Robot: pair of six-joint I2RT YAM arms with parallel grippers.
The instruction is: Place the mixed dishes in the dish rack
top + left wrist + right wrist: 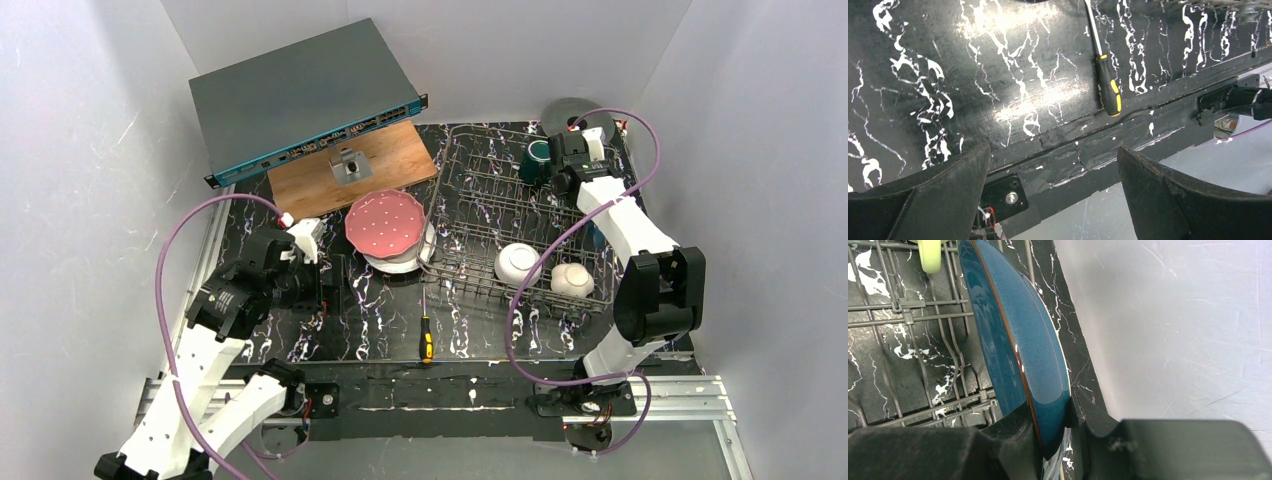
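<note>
The wire dish rack [480, 200] fills the right half of the mat. My right gripper [1053, 412] is shut on the rim of the dark blue plate [1018, 340], which stands on edge along the rack's side by the white wall. From above, that gripper [572, 168] is at the rack's back right corner beside the dark teal mug [537, 160]. A pale yellow-green mug [929, 255] shows past the plate. A white bowl [517, 263] and a cream flower-shaped dish [571, 279] sit in the rack's front. The pink dotted plate [385, 222] lies on the white plate [405, 264] left of the rack. My left gripper [1053, 165] hangs open and empty over the mat's near edge.
A yellow-and-black screwdriver [426, 338] lies on the mat in front of the plates, and in the left wrist view the screwdriver [1108, 90] is ahead of the open fingers. A wooden board [300, 185] with a small metal part and a grey flat box [300, 100] sit at the back left.
</note>
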